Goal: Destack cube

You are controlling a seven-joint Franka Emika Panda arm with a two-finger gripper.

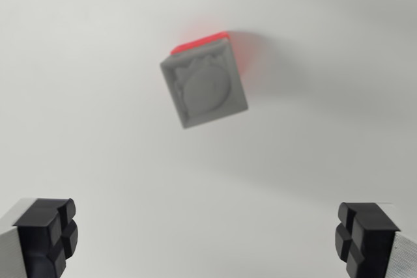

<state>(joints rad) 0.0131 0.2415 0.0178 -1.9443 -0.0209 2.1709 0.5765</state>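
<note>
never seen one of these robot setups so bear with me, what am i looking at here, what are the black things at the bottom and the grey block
This one picture comes from a camera on the robot arm's wrist, looking down at a plain white surface. The two black pieces in the bottom corners are the fingers of the arm's gripper, spread wide apart and holding nothing. The grey cube sits on top of a red cube, of which only an edge shows. The picture is a little blurred. Nothing else lies on the surface.
</note>
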